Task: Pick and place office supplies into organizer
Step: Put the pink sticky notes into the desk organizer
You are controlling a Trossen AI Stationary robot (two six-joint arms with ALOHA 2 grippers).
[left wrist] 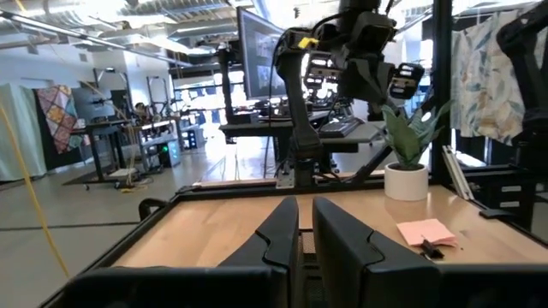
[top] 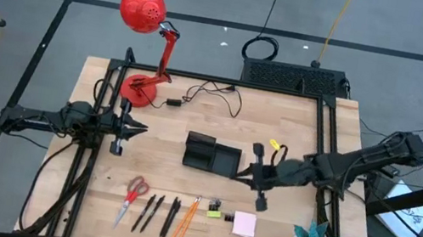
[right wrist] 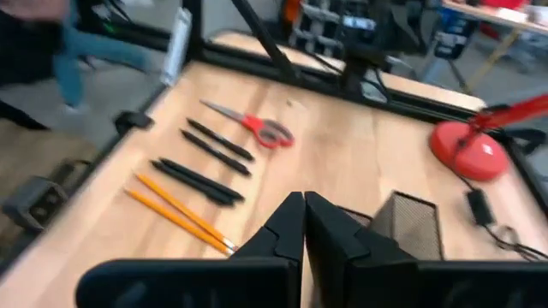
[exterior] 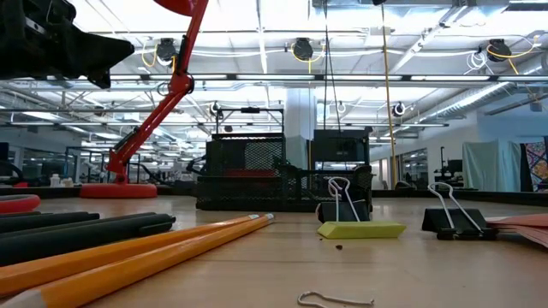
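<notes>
Orange pencils [exterior: 128,257] lie closest in the low view, on a pale wooden table [exterior: 411,274], with a workshop hall behind. From above, scissors [top: 132,194], pens [top: 154,213] and a sticky-note pad [top: 245,224] line the near edge; the organizer [top: 211,155] sits mid-table. The left gripper [top: 137,130] is slightly open and the right gripper [top: 241,175] nearly shut, both holding nothing. Right wrist view is blurred; the organizer there looks like mesh.

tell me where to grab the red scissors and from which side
Grip the scissors across the closed blades, just below the red handles, coming straight down. They lie flat with bare wood on the left; pens crowd the right. Either gripper could reach.
</notes>
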